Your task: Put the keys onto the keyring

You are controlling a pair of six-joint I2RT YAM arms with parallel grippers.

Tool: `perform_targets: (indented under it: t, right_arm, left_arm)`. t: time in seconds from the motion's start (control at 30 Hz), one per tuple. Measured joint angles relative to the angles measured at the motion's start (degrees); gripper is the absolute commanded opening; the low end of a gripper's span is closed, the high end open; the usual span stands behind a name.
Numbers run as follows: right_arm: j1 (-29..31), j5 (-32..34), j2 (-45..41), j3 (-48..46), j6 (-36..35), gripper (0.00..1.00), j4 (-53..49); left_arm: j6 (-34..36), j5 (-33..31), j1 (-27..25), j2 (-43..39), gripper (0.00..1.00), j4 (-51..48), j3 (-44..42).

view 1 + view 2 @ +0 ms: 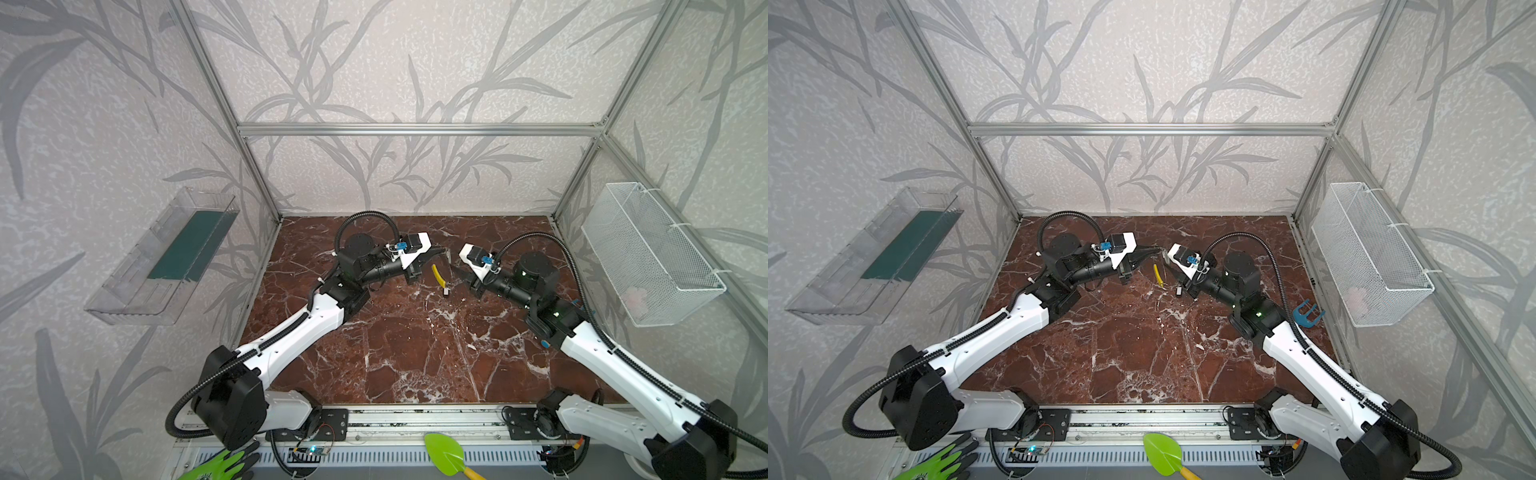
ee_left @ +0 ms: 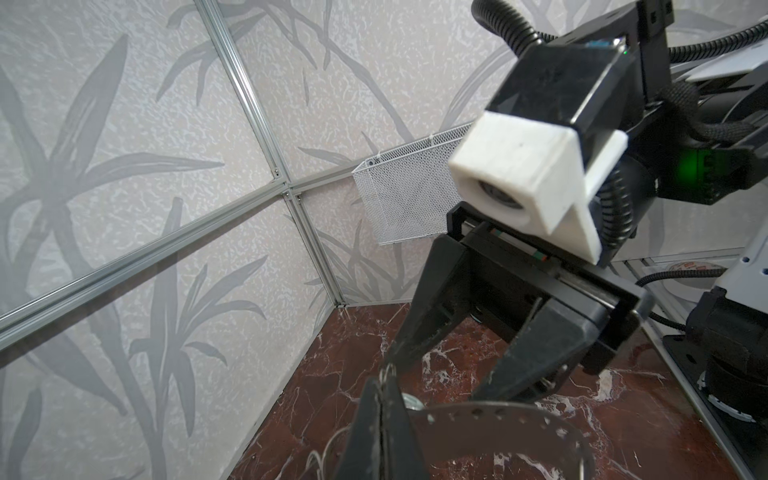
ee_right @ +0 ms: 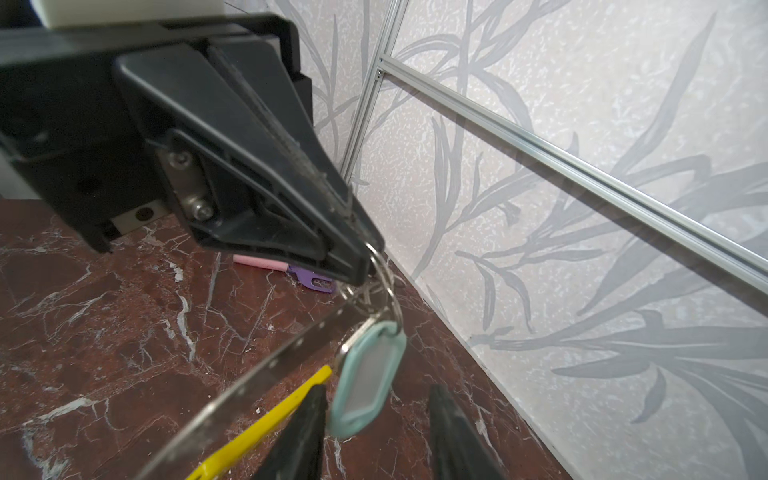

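Observation:
In the right wrist view my left gripper (image 3: 365, 257) is shut, pinching the keyring (image 3: 266, 374) where the keys' small wire ring pokes out of its tips. The keyring is a grey perforated band with a yellow sleeve (image 3: 266, 424). The keys (image 3: 363, 297) hang just below those tips, with their pale teal tag (image 3: 368, 386) dangling between the spread fingers of my open right gripper (image 3: 376, 392). The left wrist view shows the left gripper (image 2: 384, 382) shut, the band (image 2: 498, 415) beside it, and the right gripper (image 2: 436, 380) open close behind. In both top views the grippers (image 1: 446, 250) (image 1: 1158, 249) meet mid-table above the yellow sleeve (image 1: 437, 275) (image 1: 1158, 276).
A pink and purple tool (image 3: 291, 270) lies on the marble table (image 1: 415, 353) near the back wall. A white mesh basket (image 1: 652, 253) hangs on the right wall and a clear shelf (image 1: 166, 257) on the left. A blue object (image 1: 1306, 313) sits by the right arm. A green trowel (image 1: 444, 453) lies in front.

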Motion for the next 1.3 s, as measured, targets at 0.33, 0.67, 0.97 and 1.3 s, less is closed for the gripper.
perform_targets:
  t: [0.33, 0.67, 0.97, 1.3]
  right_arm:
    - [0.00, -1.77, 0.26, 0.00, -0.28, 0.40, 2.51]
    - [1.16, -1.55, 1.40, 0.00, -1.84, 0.06, 3.30]
    - [5.66, 6.58, 1.77, -0.15, -6.93, 0.00, 4.96]
    - [7.96, 10.01, 3.08, -3.43, -9.14, 0.38, 8.87]
  left_arm:
    - [-1.16, 1.49, 0.02, 0.02, 0.00, 0.59, 0.00]
    - [-3.04, 1.46, 0.02, 0.39, 0.00, 3.56, 0.00]
    - [-7.34, 0.74, 0.11, 0.76, 0.00, 8.83, -0.94]
    - [-9.75, -0.72, 0.28, 0.83, 0.00, 11.47, -1.60]
